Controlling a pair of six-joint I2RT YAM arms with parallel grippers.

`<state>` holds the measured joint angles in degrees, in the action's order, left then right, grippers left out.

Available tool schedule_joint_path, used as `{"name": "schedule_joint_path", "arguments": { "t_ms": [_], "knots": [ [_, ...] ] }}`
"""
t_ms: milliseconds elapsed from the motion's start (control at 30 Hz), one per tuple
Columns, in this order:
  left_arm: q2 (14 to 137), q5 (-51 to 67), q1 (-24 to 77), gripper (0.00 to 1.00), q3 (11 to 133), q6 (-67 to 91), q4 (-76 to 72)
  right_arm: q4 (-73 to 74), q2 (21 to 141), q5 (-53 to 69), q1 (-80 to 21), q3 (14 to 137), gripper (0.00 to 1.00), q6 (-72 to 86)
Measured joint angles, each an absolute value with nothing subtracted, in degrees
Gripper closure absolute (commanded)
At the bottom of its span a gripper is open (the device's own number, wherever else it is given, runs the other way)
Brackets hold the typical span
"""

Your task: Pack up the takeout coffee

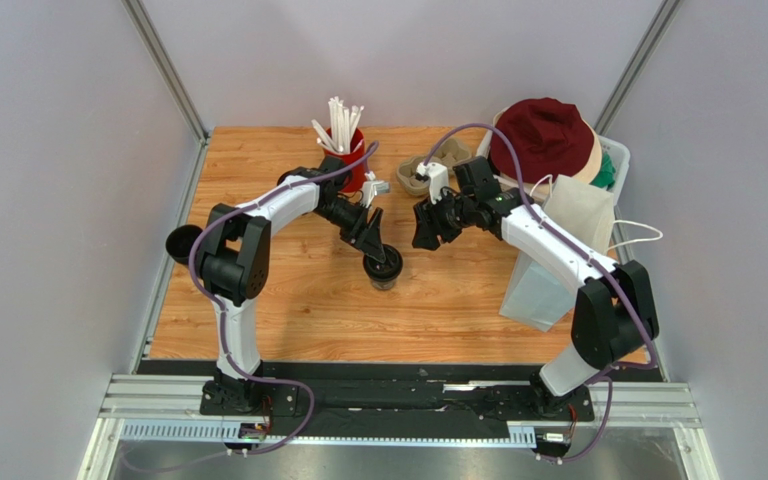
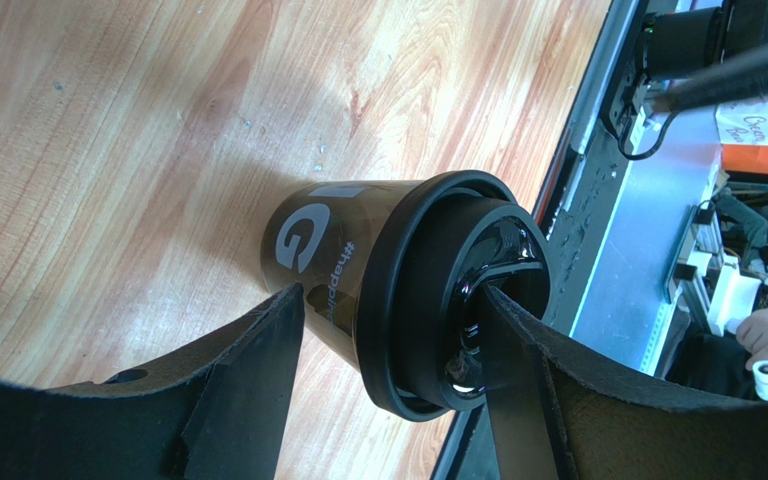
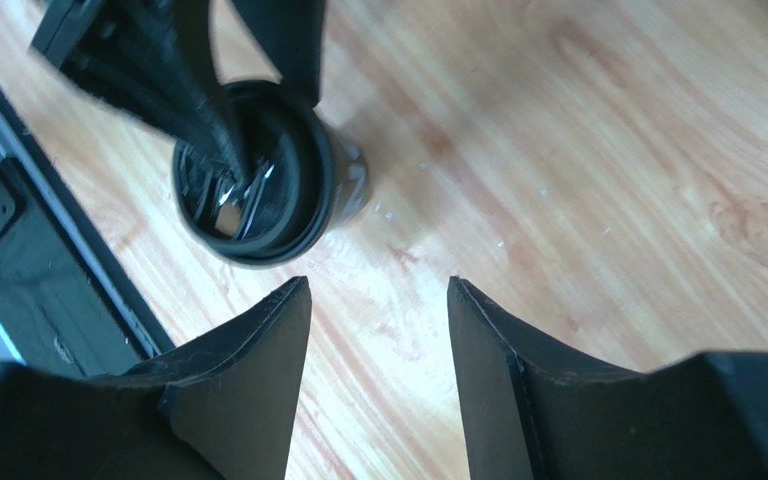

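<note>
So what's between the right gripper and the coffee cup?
Nothing, just bare wooden table between the right gripper and the coffee cup; the right wrist view shows it best.

On the wooden surface (image 1: 298, 300) a red cup (image 1: 351, 165) of white straws (image 1: 338, 120) is standing at the back, a brown pulp tray (image 1: 428, 168) lying near it. A white paper bag (image 1: 548, 275) is standing at the right, a dark red hat (image 1: 543, 135) resting on a white basket (image 1: 616, 155) behind it.
</note>
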<state>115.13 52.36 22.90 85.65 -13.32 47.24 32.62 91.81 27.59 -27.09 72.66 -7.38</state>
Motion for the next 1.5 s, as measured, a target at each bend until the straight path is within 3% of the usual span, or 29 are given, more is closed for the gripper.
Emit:
{"name": "schedule_joint_path", "arguments": {
  "t_ms": [333,1233,1500],
  "knots": [
    [115.1,52.4,22.9,0.3,85.6,-13.3,47.2,28.5,88.9,27.0,-32.3,62.8,0.44,-8.6],
    [114.9,51.7,22.6,0.3,85.7,-13.2,46.7,26.5,94.3,20.9,-39.4,66.2,0.46,-6.6],
    [114.5,51.1,22.2,0.3,85.4,-12.6,46.0,28.7,100.0,12.4,-39.7,66.2,0.44,-8.1]
  ]
}}
